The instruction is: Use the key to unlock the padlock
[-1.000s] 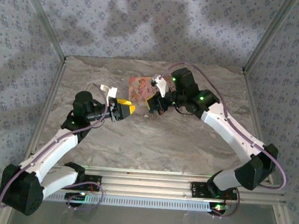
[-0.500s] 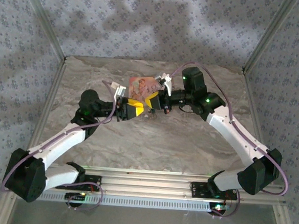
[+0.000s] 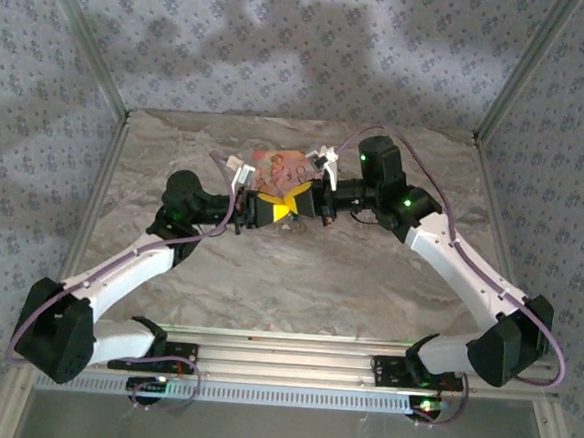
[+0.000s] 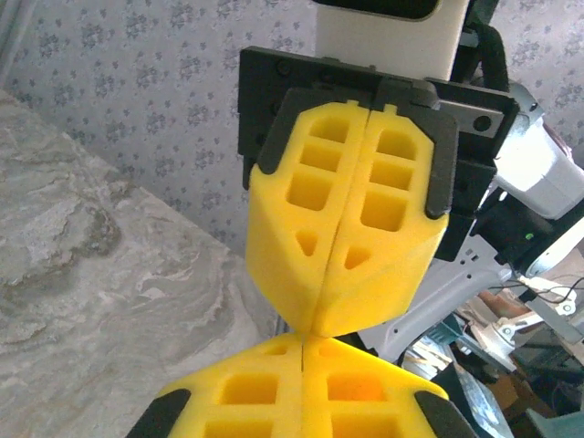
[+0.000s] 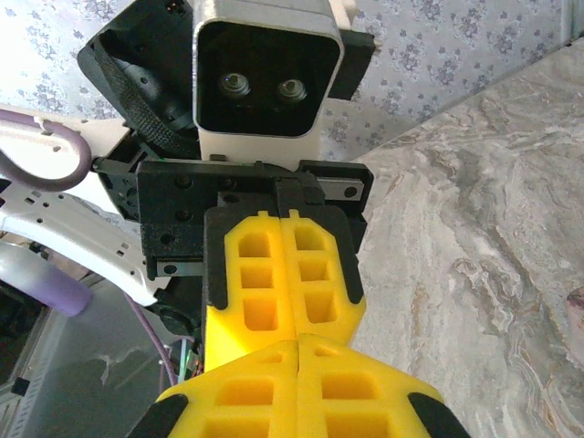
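Note:
My two grippers meet tip to tip above the middle of the table, both with blocky yellow foam fingers. The left gripper [image 3: 266, 209] is shut, its fingers pressed flat together [image 4: 304, 351] with nothing visible between them. The right gripper [image 3: 295, 201] faces it, also shut [image 5: 298, 351], its seam closed. In the left wrist view the right gripper [image 4: 317, 319] points down onto my own tips. In the right wrist view the left gripper [image 5: 294, 324] does the same. The padlock and the key are out of view.
A flat pink illustrated box [image 3: 281, 166] lies on the marble tabletop [image 3: 298, 280] just behind the touching grippers. Aluminium frame posts [image 3: 110, 96] and patterned walls bound the table on three sides. Open marble stretches in front of the grippers.
The left arm has swung right and forward until its fingertips meet the right gripper's, and its jaws have gone from open to shut. The right gripper has risen slightly.

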Controlling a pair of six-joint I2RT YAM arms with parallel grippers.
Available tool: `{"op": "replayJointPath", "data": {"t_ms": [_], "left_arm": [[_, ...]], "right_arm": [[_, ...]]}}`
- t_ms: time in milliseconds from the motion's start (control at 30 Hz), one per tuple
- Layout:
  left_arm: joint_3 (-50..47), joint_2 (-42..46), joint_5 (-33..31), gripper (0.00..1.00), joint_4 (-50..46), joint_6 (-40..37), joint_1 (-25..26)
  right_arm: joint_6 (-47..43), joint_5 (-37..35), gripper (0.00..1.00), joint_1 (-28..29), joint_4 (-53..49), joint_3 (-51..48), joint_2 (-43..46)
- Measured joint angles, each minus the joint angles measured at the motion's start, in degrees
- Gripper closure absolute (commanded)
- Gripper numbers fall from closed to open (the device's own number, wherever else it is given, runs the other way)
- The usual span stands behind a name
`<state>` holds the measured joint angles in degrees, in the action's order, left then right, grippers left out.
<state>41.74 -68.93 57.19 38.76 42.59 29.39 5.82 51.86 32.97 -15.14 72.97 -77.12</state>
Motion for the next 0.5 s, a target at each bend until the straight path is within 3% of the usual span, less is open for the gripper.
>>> {"op": "replayJointPath", "data": {"t_ms": [67, 300, 367, 500], "left_arm": [[0.13, 0.04, -0.17, 0.78, -0.22, -0.46, -0.02], [0.13, 0.20, -0.17, 0.67, -1.84, -0.72, 0.02], [0.13, 0.24, -0.17, 0.68, -2.38, -0.76, 0.28], [0.13, 0.24, -0.17, 0.84, -3.21, -1.20, 0.44]], "right_arm": [[0.42, -0.02, 1.00, 0.02, 0.37, -0.04, 0.00], [1.09, -0.33, 1.00, 0.33, 1.95, -0.09, 0.00], [1.31, -0.50, 1.00, 0.44, 2.21, -0.09, 0.00], [1.66, -0.90, 1.00, 0.83, 2.71, -0.09, 0.00]]}}
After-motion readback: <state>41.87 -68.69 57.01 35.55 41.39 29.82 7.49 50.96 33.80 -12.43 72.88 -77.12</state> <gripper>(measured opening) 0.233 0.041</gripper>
